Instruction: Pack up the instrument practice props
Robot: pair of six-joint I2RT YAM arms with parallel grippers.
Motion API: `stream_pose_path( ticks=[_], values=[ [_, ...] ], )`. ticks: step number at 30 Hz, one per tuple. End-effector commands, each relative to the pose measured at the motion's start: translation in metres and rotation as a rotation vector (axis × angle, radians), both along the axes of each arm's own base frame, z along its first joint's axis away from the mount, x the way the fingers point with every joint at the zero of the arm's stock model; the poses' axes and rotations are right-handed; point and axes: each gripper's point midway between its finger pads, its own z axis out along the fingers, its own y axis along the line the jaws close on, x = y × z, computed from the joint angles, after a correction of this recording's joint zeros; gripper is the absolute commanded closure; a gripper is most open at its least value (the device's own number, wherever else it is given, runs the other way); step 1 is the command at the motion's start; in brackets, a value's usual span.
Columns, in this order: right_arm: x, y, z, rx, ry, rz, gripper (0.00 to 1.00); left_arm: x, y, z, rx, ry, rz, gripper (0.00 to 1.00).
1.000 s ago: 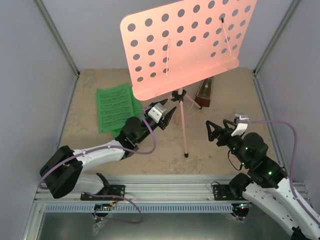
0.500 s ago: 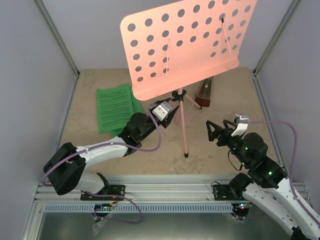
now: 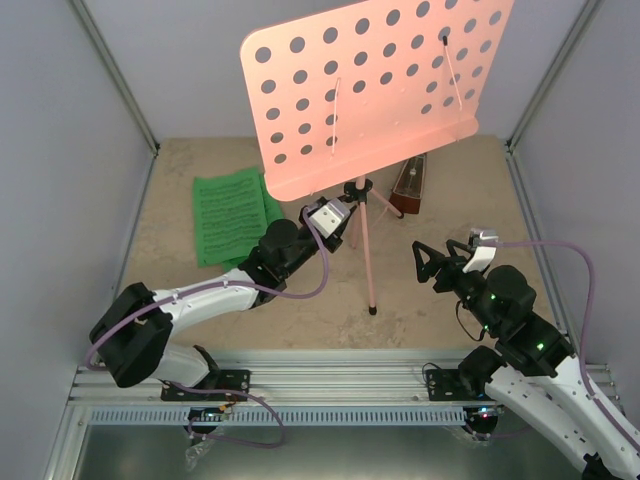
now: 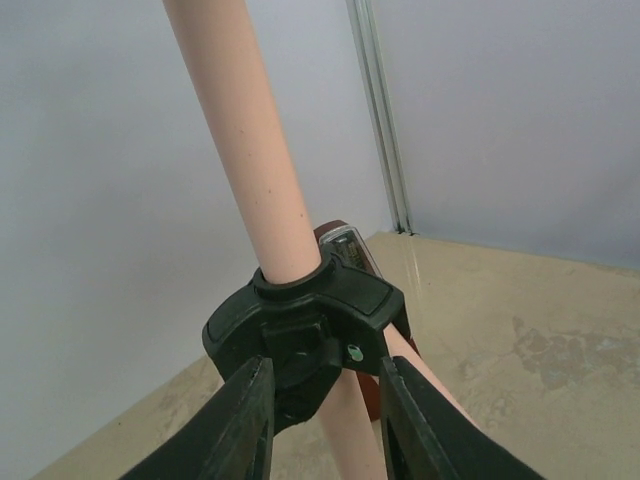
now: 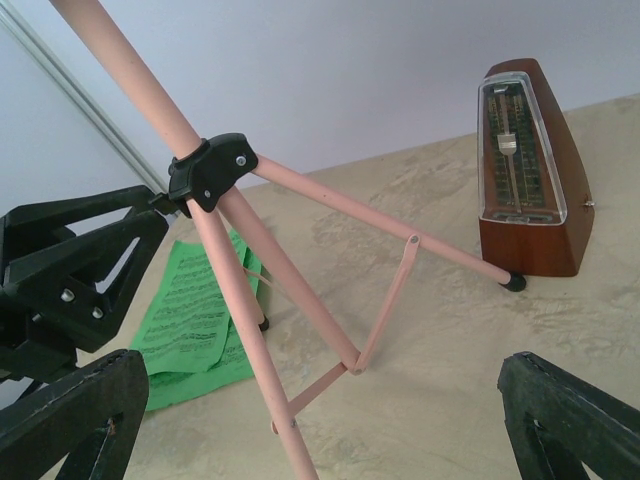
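The pink music stand stands mid-table, its hole-punched desk (image 3: pixel 370 90) high over the tripod hub (image 3: pixel 357 187). My left gripper (image 3: pixel 343 215) reaches that black hub (image 4: pixel 320 310) from the left; its jaws are still part open at the hub, below the pink pole (image 4: pixel 250 150). Green sheet-music pages (image 3: pixel 230 215) lie flat to the left. The brown wooden metronome (image 3: pixel 410 188) stands upright behind the stand, right of the hub. My right gripper (image 3: pixel 430 265) hovers open right of the stand, nothing between its fingers, facing the tripod legs (image 5: pixel 300 330) and the metronome (image 5: pixel 525 170).
Grey walls with aluminium posts (image 3: pixel 115 85) close the sides and back. The stand's front leg ends at a black foot (image 3: pixel 372 310). A metal rail (image 3: pixel 320 385) runs along the near edge between the arm bases.
My left gripper moved forward and right up to the tripod hub, and its jaws narrowed onto it. The right arm stayed still.
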Motion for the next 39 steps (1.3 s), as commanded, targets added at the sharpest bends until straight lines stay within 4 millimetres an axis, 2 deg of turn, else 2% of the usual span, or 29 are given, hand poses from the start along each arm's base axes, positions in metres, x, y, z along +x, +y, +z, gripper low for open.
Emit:
stream_pose_path(
  ticks=[1, 5, 9, 11, 16, 23, 27, 31, 39],
  values=[
    [-0.001, -0.005, -0.002, 0.006, 0.008, -0.020, 0.02, 0.006, -0.002, 0.004, -0.001, -0.005, 0.016, 0.67],
    [-0.001, -0.005, -0.002, 0.006, 0.008, -0.020, 0.02, 0.009, -0.004, 0.004, -0.008, 0.021, 0.023, 0.70],
    [-0.002, -0.006, -0.001, 0.006, 0.002, -0.023, 0.02, 0.012, 0.001, 0.005, -0.055, 0.056, 0.049, 0.83],
    [-0.002, -0.007, 0.000, 0.008, -0.001, -0.024, 0.02, 0.011, 0.004, 0.007, -0.101, 0.086, 0.055, 0.87],
    [-0.003, -0.010, 0.003, 0.018, -0.013, -0.032, 0.02, 0.007, 0.006, 0.007, -0.240, 0.222, 0.030, 0.87],
    [-0.005, -0.011, 0.003, 0.024, -0.019, -0.034, 0.02, 0.014, 0.006, -0.005, -0.416, 0.514, 0.070, 0.94],
    [-0.006, -0.015, 0.005, 0.040, -0.033, -0.045, 0.02, 0.012, 0.009, -0.008, -0.564, 0.675, 0.061, 0.92],
    [-0.008, -0.019, 0.008, 0.053, -0.049, -0.061, 0.02, 0.005, 0.001, -0.014, -0.633, 0.804, 0.014, 0.86],
    [-0.010, -0.023, 0.007, 0.061, -0.048, -0.074, 0.02, -0.002, -0.002, -0.026, -0.777, 0.975, -0.028, 0.86]
  ],
)
